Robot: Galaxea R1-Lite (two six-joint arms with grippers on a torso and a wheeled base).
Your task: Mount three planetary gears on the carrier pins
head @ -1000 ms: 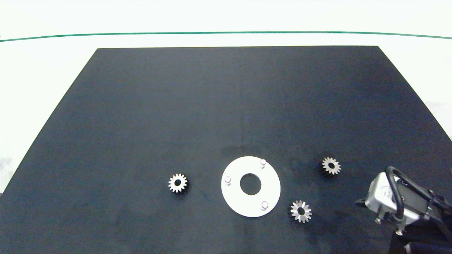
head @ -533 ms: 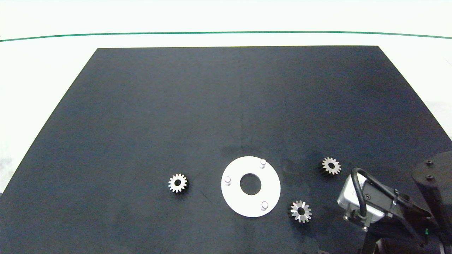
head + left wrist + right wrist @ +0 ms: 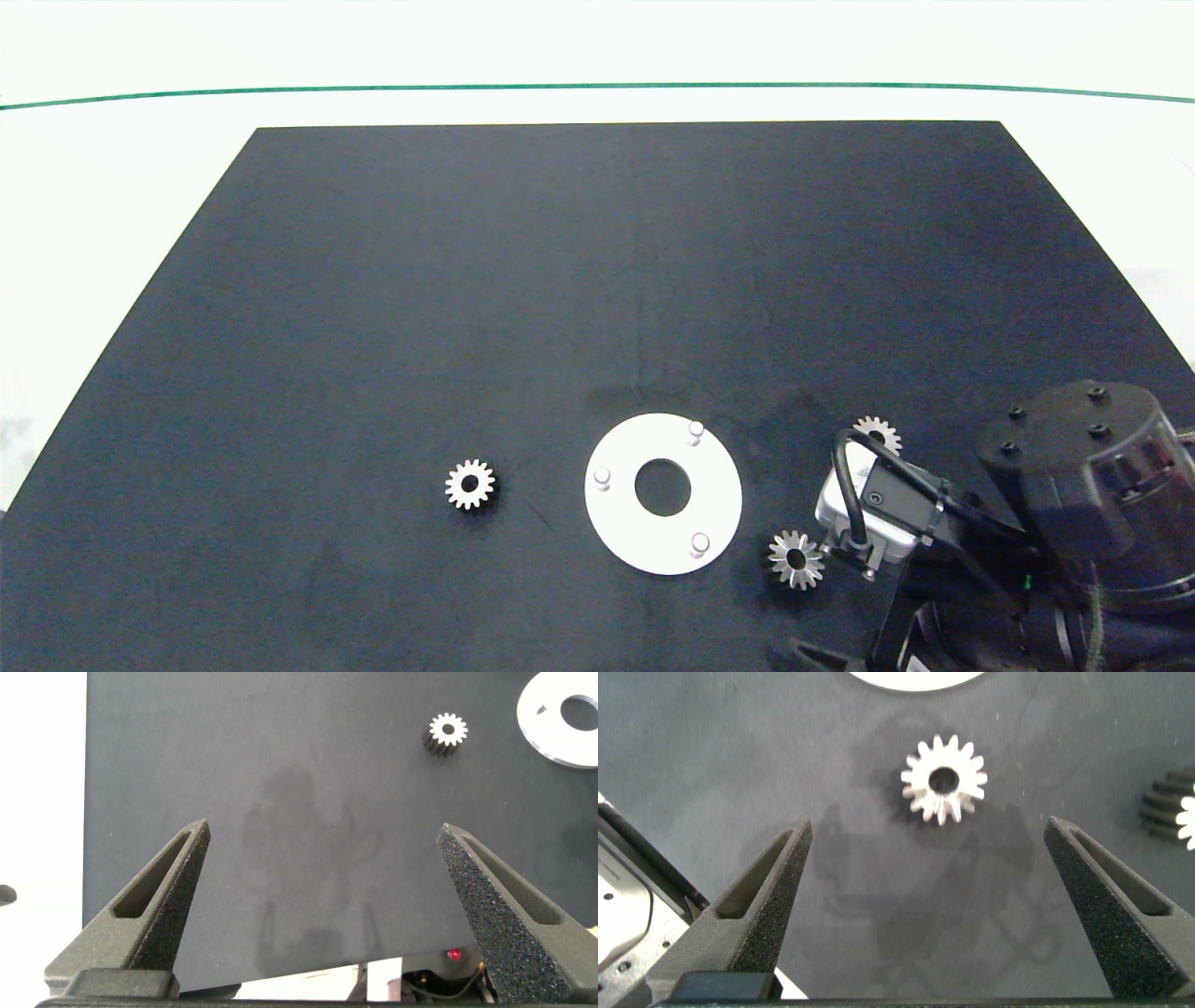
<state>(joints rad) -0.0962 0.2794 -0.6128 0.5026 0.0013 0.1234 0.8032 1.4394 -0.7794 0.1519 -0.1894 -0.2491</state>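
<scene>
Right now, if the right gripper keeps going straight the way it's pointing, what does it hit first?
Most likely the planetary gear lying flat on the black mat, right ahead between the right gripper's open fingers. The white disc lies just beyond it. Height above the mat is unclear.

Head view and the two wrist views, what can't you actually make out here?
- Head view: the right arm's camera housing covers most of the far right gear.
- Head view: the right pincer is hidden under its own arm.
- Right wrist view: a second gear is cut by the edge.
- Left wrist view: the white disc is cut by the edge, its pins unseen.
</scene>
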